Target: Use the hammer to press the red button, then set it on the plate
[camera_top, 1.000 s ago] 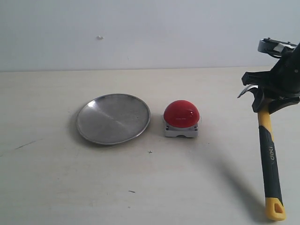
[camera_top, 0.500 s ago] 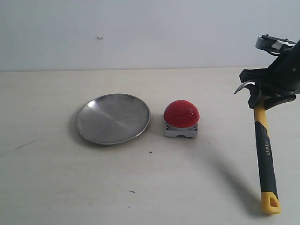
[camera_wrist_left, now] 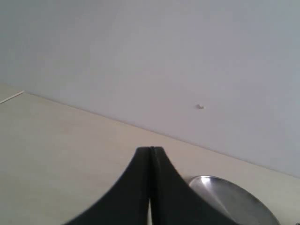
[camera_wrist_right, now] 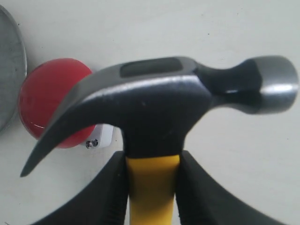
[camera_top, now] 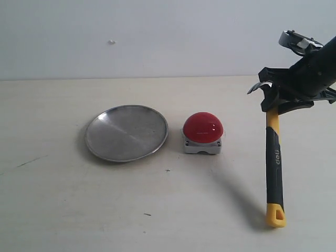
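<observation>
My right gripper [camera_top: 272, 105] [camera_wrist_right: 152, 161] is shut on the hammer [camera_top: 274, 157] [camera_wrist_right: 154, 101], clamping the yellow neck just under its dark steel head. The handle hangs down, its yellow looped end [camera_top: 275, 216] just above the table. The claw points toward the red button [camera_top: 203, 127] [camera_wrist_right: 51, 103], which sits on its grey base left of the hammer, apart from it. Left of the button lies the round metal plate [camera_top: 127, 133] [camera_wrist_left: 234, 197]. In the left wrist view my left gripper [camera_wrist_left: 150, 150] is shut on nothing, over bare table near the plate.
The pale tabletop [camera_top: 79, 210] runs back to a plain grey wall [camera_top: 157, 37]. The hammer casts a shadow [camera_top: 236, 194] on the table between button and handle. A few small dark marks [camera_top: 147, 214] dot the near surface.
My right gripper has carried the hammer leftward toward the red button and a little higher. Button and plate have not moved.
</observation>
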